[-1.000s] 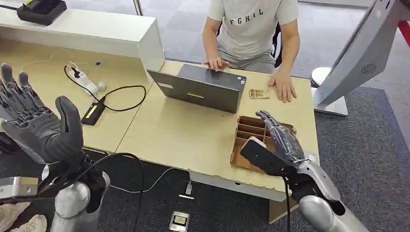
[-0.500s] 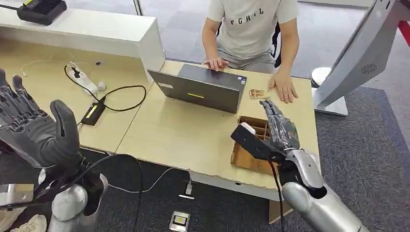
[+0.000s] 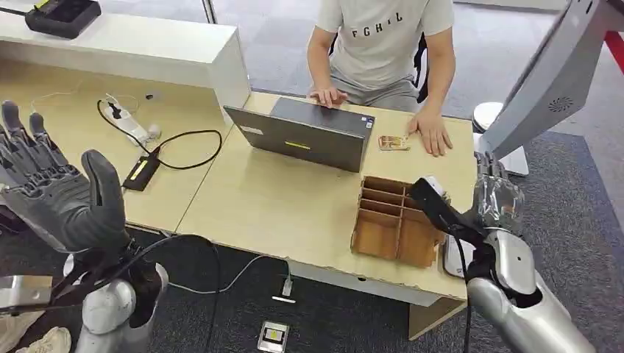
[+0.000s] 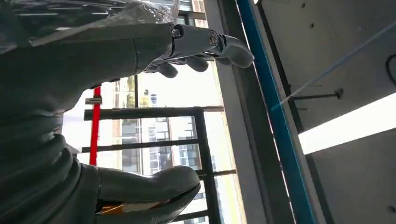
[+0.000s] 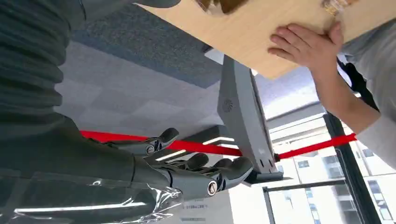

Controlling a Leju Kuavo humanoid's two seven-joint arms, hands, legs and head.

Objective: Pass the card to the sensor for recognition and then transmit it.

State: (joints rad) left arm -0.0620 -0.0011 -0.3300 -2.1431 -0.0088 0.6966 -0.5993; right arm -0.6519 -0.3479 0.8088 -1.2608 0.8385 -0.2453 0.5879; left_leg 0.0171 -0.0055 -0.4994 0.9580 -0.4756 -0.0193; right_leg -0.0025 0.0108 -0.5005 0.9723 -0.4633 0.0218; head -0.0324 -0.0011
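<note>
The only card-like thing I can see is a small orange-brown card [image 3: 394, 143]; it lies flat on the light wooden table [image 3: 279, 198], between the dark grey laptop [image 3: 309, 132] and a person's hand [image 3: 431, 132], just beside that hand; I cannot be sure it is the card for the job.

The robot's right hand [image 3: 478, 209] is up over the table's right end, near the big white tilted sensor panel on a stand [image 3: 544, 81]; its fingers [image 5: 219, 170] are a little bent and apart from the thumb, and I see nothing in them. The left hand [image 3: 59, 195] is held up far off to the side, fingers spread wide, holding nothing.

I think the step now is to get a card and show it to the panel. To do it well, the hand should pinch the card by one edge, keep its flat face turned to the panel, bring it close and hold it steady; it should also stay clear of the person's hand.

The brown cardboard box with little walls inside [image 3: 390, 220] sits at the table's near edge, just beside the right hand; the slots I can see look empty, and the black wrist camera hides part of the far right one. A white flat thing [image 3: 449, 259] lies under the hand; I cannot tell what it is.
</note>
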